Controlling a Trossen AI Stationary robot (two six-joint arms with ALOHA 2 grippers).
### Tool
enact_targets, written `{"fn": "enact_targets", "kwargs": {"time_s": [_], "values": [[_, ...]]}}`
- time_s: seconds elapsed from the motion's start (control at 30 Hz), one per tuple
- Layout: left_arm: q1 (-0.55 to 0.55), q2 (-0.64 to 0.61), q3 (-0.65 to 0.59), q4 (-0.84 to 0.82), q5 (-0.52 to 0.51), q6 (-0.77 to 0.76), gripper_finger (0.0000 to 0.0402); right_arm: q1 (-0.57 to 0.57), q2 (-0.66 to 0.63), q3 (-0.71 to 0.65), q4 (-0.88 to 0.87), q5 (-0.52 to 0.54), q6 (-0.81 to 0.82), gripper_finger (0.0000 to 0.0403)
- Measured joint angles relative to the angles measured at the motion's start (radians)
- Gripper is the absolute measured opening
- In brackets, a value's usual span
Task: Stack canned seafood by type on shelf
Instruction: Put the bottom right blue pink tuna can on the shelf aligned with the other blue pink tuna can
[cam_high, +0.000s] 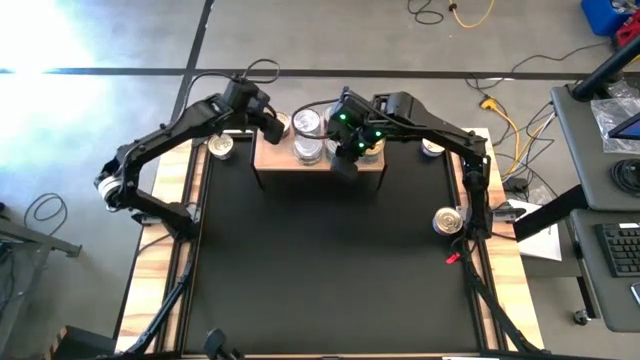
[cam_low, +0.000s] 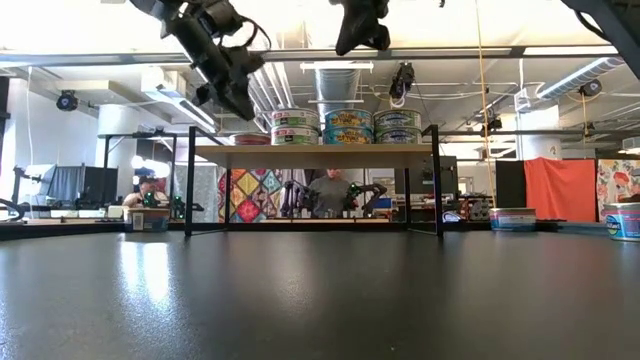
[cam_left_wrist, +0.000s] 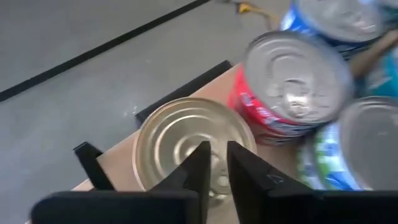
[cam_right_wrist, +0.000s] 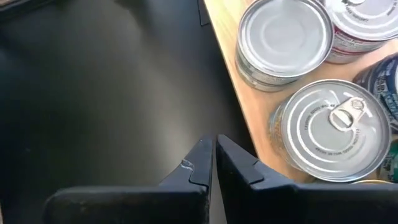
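The shelf stands at the table's far middle, a light-wood board on black legs. Canned seafood stands on it in short stacks. A single gold-lidded can sits at its left end, next to a red-walled can with a silver lid. My left gripper hovers just above the gold-lidded can with a narrow gap between its fingers and nothing in it; the low view shows it clear of the can. My right gripper is shut and empty, above the shelf's near edge, beside silver-lidded cans.
Loose cans stand off the shelf: one on the left wooden plank, one at the far right, one at the right edge. A small red thing lies near the right edge. The black mat lies before the shelf.
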Motion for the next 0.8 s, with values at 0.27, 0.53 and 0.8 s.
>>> {"fn": "enact_targets", "kwargs": {"time_s": [0.27,0.53,0.8], "values": [[-0.058,-0.16,0.001,0.009,0.196,0.09,0.01,0.088,0.0,-0.017,0.0,0.001,0.053,0.0013],[-0.189,-0.352,0.001,-0.01,0.221,0.151,0.0102,0.284,0.0,-0.096,0.018,0.023,0.252,0.0013],[-0.345,-0.425,-0.001,-0.048,0.261,0.129,0.01,0.499,-0.002,-0.256,0.011,0.127,0.566,0.0013]]}}
